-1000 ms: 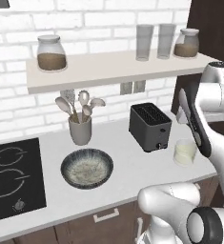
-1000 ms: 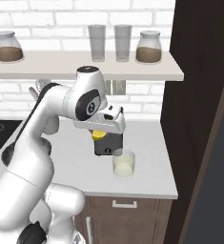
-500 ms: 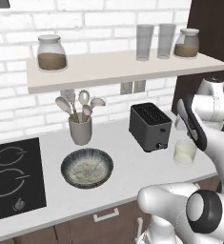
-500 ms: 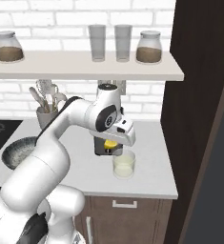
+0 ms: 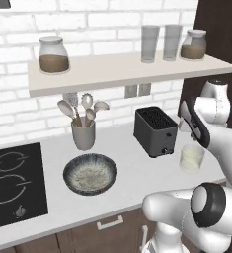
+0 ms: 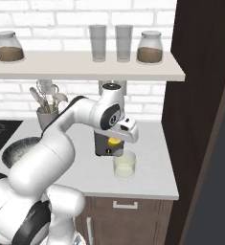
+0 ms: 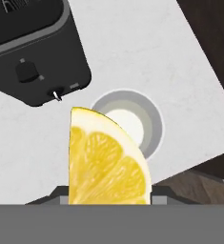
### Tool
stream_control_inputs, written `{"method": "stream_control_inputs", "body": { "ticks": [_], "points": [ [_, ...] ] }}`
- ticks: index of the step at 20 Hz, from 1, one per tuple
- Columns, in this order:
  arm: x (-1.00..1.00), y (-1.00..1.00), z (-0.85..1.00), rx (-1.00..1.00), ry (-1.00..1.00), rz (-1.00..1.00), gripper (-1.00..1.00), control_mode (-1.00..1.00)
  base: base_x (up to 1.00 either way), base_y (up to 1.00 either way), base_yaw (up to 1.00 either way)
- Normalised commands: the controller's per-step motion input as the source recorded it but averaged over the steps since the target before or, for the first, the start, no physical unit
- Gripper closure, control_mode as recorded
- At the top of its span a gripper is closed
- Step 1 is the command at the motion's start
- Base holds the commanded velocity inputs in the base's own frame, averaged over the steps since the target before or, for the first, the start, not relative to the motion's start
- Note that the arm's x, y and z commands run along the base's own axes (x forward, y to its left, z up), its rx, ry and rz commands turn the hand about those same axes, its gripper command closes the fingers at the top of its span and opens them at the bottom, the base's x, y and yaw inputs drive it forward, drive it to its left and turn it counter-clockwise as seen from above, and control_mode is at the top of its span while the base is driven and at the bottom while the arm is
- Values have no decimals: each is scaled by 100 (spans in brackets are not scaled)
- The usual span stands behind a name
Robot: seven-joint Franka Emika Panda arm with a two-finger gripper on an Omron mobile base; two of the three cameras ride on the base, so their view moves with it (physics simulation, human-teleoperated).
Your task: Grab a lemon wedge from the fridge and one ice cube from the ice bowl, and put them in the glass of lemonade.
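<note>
While gripper-held, lemon wedge above glass of lemonade

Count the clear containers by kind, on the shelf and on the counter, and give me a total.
Lidded jars of brown powder: 2, one at each end of the shelf
Tall empty glasses: 2
Glass of lemonade: 1, on the counter
Total: 5

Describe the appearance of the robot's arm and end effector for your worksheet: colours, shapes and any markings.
The arm is glossy white, built from rounded, tube-like segments joined at dark grey to black circular joint caps. The end effector has a boxy white body. No cables or lettering are visible.
</note>
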Motion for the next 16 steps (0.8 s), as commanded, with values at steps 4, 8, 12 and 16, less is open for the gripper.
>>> {"method": "stream_control_inputs", "body": {
  "ticks": [4, 8, 12, 16],
  "points": [
    [21, 0, 0, 0, -3, 0, 100, -100, 0, 0, 0],
    [21, -17, 0, 0, -1, 0, 100, -100, 0, 0, 0],
    [24, -46, -6, 0, 0, 0, 100, -100, 0, 0, 0],
    [5, -16, -22, 2, 0, 0, 100, -100, 0, 0, 0]
  ]
}}
